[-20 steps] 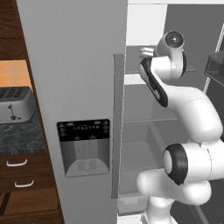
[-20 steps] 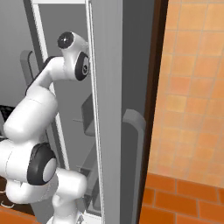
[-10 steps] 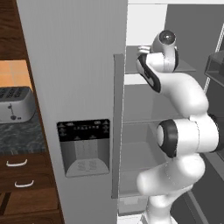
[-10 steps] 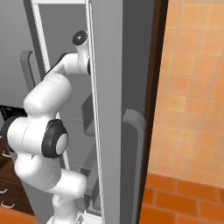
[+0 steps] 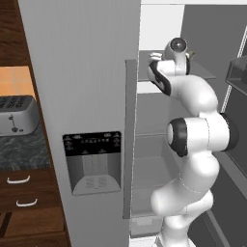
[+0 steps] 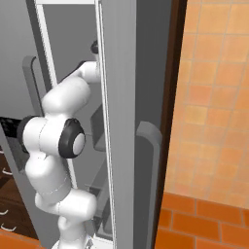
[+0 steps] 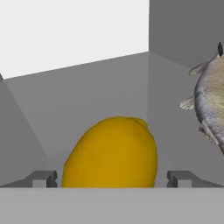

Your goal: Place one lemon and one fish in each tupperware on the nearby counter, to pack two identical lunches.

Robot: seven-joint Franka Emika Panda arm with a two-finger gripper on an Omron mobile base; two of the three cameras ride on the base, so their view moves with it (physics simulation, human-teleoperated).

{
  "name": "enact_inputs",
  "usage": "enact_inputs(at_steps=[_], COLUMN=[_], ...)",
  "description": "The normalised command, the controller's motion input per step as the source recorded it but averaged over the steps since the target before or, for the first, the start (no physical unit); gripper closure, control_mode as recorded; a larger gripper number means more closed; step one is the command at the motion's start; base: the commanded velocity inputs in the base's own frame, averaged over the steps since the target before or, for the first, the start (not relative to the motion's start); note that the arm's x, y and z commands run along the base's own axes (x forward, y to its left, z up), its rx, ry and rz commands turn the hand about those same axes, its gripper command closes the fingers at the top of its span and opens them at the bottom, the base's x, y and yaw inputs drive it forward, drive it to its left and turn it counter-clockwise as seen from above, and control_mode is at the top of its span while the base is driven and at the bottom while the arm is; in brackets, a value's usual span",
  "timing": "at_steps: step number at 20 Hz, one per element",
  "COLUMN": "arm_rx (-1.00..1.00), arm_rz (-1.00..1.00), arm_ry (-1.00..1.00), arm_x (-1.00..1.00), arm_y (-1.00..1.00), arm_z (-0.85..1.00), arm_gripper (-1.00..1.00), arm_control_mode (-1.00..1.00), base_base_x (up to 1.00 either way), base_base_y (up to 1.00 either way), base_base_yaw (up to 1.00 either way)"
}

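Got my gripper spread wide open around a plump yellow-orange lemon sitting on the grey fridge shelf, so it's lined up to squeeze. Off to the right there's a tan-beige scaly fish on the same shelf, probably next.

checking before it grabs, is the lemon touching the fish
Apart. The hand view shows bare grey shelf between the lemon and the fish.
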Motion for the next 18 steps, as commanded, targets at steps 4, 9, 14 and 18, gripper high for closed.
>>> enact_inputs(at_steps=[4, 9, 14, 18], arm_rx=[0.0, -0.01, -0.02, -0.03], arm_rz=[0.0, 0.0, 0.01, 0.02], arm_ry=[-0.01, -0.01, -0.08, -0.17], arm_x=[0.39, 0.08, -0.63, -1.0], arm_y=[-0.07, 0.0, 0.1, 0.58], arm_z=[-0.03, -0.19, -0.13, -0.06], arm_gripper=[-1.0, 1.0, 1.0, 1.0], arm_control_mode=[-1.0, -1.0, -1.0, -1.0], base_base_x=[0.0, 0.0, 0.0, 0.0], base_base_y=[0.0, 0.0, 0.0, 0.0], base_base_yaw=[0.0, 0.0, 0.0, 0.0])
